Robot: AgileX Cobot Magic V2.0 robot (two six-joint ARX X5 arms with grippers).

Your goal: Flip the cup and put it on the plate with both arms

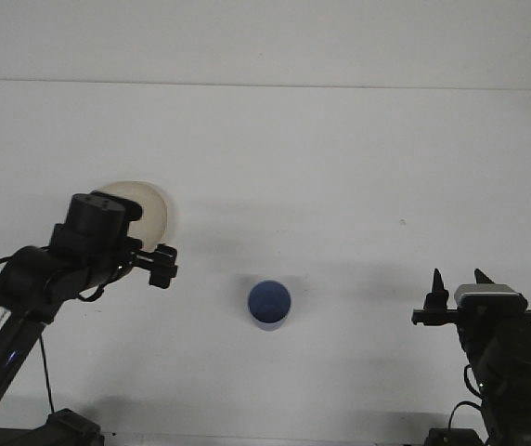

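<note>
A blue cup stands on the white table a little below the centre, and only its round blue top face and a strip of its wall show. The beige plate lies at the left, its near left part hidden behind my left arm. My left gripper hangs just below the plate's right edge, well left of the cup and apart from it, holding nothing. My right gripper stands open and empty at the lower right, fingertips pointing up, far from the cup.
The white table runs back to a wall line at the far edge. Arm bases and cables sit at both lower corners.
</note>
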